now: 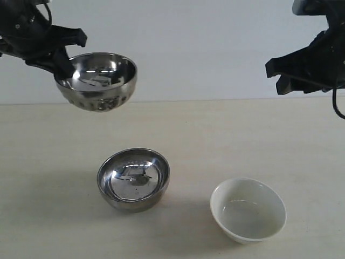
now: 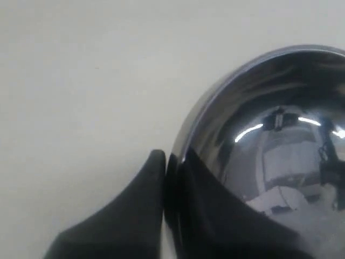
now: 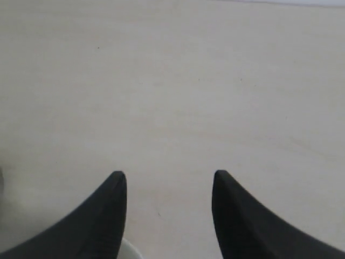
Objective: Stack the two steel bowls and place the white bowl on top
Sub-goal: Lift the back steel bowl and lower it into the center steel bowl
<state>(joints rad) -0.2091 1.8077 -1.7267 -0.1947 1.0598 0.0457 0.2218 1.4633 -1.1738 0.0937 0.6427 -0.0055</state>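
Nearest the lens sits the white bowl [image 1: 248,210], glossy and plain with sloping sides, upright on the front right of the table [image 1: 48,162]; a sliver of its rim [image 3: 129,251] also shows in the right wrist view. That pale wooden table fills most of the scene, with a light wall [image 1: 205,48] behind it.

Steel bowls number two. One, the plain steel bowl [image 1: 133,179], rests upright on the table near the middle, left of the white bowl and apart from it, with a mirror-bright inside. Its partner, the dimpled steel bowl [image 1: 98,80], hangs in the air at upper left, slightly tilted, with rows of dimples around its lower outer wall. White bowls number one.

Grippers number two, both black. At the left, the left gripper [image 1: 62,66] pinches the dimpled bowl's rim, one finger [image 2: 129,221] outside the wall and one inside [image 2: 171,183]. Across the scene, the right gripper [image 1: 276,76] hangs at upper right with its fingers spread and nothing between them [image 3: 168,175].
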